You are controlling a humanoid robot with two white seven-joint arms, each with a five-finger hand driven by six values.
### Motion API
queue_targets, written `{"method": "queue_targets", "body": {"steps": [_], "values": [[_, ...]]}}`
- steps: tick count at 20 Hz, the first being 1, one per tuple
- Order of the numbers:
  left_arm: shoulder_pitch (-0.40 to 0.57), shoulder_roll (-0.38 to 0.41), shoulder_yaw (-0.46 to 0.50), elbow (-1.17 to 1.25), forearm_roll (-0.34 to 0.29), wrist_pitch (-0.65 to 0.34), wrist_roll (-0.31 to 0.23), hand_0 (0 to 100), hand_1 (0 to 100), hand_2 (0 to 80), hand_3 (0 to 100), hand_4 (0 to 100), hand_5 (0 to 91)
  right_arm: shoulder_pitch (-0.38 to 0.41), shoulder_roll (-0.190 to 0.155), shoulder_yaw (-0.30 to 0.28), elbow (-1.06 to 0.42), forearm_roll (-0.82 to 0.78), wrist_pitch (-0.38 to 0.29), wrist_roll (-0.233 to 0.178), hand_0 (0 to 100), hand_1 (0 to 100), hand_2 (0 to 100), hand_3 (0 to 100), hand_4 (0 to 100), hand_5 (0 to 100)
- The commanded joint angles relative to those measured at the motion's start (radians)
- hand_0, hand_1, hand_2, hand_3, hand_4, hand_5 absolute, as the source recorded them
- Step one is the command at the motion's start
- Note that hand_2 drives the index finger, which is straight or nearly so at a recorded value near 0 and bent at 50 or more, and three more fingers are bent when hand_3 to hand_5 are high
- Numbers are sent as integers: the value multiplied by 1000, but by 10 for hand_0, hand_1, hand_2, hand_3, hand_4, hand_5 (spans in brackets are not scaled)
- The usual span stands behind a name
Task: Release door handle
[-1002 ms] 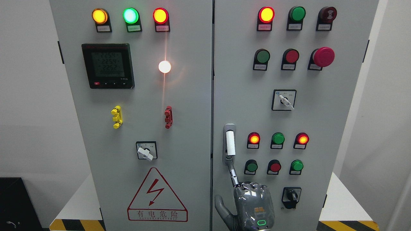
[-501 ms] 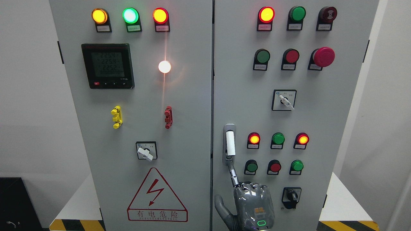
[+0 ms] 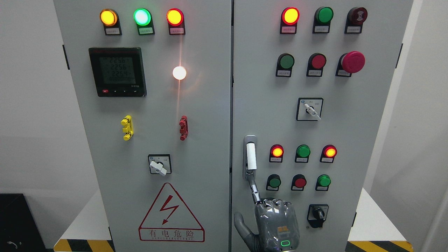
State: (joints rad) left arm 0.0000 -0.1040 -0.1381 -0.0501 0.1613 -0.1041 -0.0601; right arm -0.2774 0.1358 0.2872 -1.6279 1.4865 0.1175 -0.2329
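White walls flank a grey two-door electrical cabinet [image 3: 210, 105] that fills most of the head view, standing on a pale floor edged with yellow and black hazard stripes [image 3: 82, 245]. On the left door sit three lit indicator lamps, a dark digital meter [image 3: 117, 71], a bright white lamp [image 3: 179, 72], a yellow clip, a red clip, a rotary switch and a red triangular warning sign [image 3: 171, 213]. On the right door are rows of red and green lamps and buttons, a red mushroom stop button [image 3: 352, 62] and two more rotary switches.

Near the left edge of the right door, just beside the seam between the doors, the door handle [image 3: 250, 157] stands upright, a white bar in a metal frame. Below it a robot hand [image 3: 271, 218] rises from the bottom edge, its back toward the camera with a small green light. It is the robot's right hand. Its index finger [image 3: 254, 189] stretches upward with the tip touching the handle's lower end, the other fingers are curled at the knuckles, and the thumb sticks out to the left. It grips nothing.
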Motion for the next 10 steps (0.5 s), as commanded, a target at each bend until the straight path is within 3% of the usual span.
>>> {"method": "queue_targets", "body": {"steps": [1,10], "values": [[9,0,0,-1,0,0,0,120,556,0,0,0,0,0,1,-2,-53,0,-1,-2,459,327,283,1000,987,1000],[9,1,0,-1,0,0,0,120,556,0,0,0,0,-2,-1,-2,-53,-2,-2,-9,461,331,325,1000,985,1000]]}}
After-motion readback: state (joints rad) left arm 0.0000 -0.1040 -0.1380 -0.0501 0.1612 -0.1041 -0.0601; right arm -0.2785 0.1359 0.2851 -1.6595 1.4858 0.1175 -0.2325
